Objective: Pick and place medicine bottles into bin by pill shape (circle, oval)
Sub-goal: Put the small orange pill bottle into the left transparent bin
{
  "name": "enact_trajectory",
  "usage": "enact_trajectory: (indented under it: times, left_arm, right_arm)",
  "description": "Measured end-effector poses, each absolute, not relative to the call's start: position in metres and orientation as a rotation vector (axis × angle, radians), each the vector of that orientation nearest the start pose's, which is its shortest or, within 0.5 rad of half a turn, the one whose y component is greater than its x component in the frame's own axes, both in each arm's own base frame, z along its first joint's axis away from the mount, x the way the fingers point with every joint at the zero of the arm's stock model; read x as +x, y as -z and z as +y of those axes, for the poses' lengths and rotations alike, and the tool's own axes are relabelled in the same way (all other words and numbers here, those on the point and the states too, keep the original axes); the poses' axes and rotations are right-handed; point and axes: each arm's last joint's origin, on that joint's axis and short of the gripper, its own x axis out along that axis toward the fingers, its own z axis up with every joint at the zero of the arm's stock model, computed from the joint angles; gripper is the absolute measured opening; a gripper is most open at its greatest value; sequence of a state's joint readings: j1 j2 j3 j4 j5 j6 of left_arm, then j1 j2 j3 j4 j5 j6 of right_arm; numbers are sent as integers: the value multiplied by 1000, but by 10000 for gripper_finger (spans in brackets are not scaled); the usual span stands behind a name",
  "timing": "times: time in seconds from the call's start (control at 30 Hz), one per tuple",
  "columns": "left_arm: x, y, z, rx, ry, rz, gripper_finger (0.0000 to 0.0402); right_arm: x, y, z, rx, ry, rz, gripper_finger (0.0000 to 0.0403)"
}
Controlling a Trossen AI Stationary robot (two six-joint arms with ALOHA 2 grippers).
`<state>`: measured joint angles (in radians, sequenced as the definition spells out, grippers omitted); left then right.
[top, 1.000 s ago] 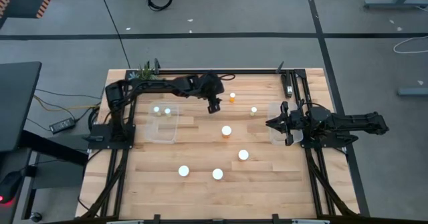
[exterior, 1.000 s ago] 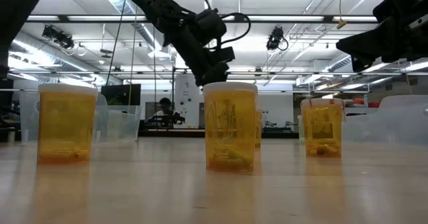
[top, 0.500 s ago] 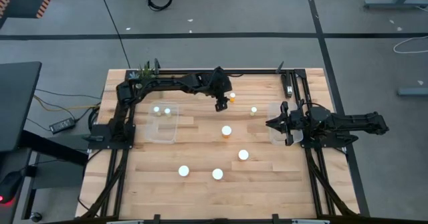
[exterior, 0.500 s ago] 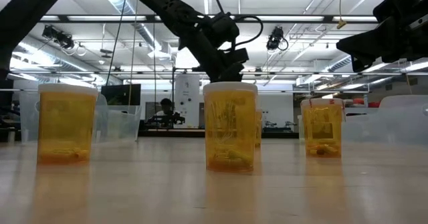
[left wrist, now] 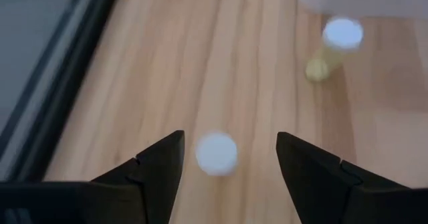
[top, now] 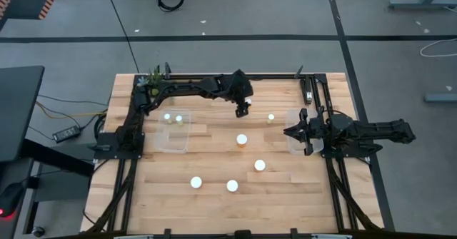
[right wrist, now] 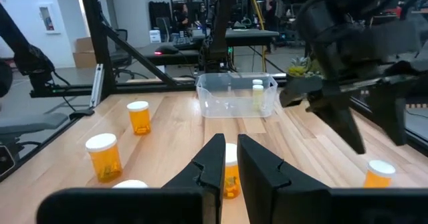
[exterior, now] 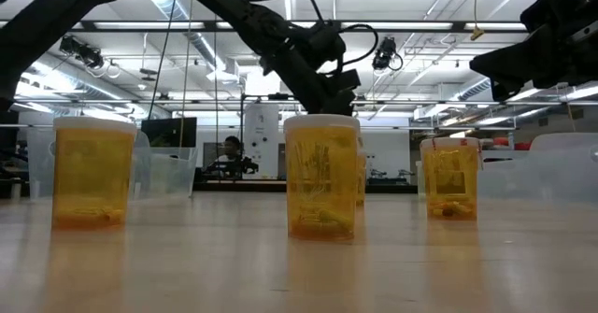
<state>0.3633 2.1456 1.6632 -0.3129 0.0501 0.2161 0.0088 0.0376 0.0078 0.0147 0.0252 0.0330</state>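
**Left tool hovering open over a bottle at the counter's far edge**

The left tool [top: 243, 110] is reaching across the wooden counter [top: 214, 164] toward 12 o'clock of its centre, its fingers [left wrist: 157, 165] spread wide and gripping nothing. In the left wrist view a white-capped medicine bottle [left wrist: 216, 152] is standing between the two fingers, apart from both. A second bottle [top: 270, 116] is standing just beside it toward 3 o'clock. The right tool [top: 291, 131] is waiting at the counter's 3 o'clock edge, over a clear bin [top: 294, 145], with its fingers [right wrist: 212, 158] pressed almost together and empty.

A clear plastic bin [top: 173, 131] is sitting toward 9 o'clock and is holding two bottles [top: 167, 117]. Four more bottles are standing on the open counter: one [top: 242, 140] near the centre, one [top: 259, 165] toward 4 o'clock, and two, [top: 196, 183] and [top: 232, 186], toward 6 o'clock. A potted plant [top: 156, 74] is sitting at the 11 o'clock corner.
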Motion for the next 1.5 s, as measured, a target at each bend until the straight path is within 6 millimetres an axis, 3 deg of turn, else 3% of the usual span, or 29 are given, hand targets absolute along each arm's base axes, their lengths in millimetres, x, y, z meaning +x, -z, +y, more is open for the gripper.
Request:
enact_trajectory:
  times: [0.3, 0.73, 1.17, 1.5]
  left_arm:
    - [453, -179, 168, 40, -250, 804, 248]
    - [453, -181, 165, 109, -208, 836, 247]
    - [471, -182, 169, 149, -183, 971, 247]
    - [469, -180, 167, 171, -171, 1011, 217]
  right_arm:
    - [101, -162, 0, 32, 17, 40, 46]
    - [101, -163, 0, 32, 17, 38, 46]
    - [101, -163, 0, 33, 17, 37, 46]
    - [101, -163, 0, 32, 17, 36, 46]
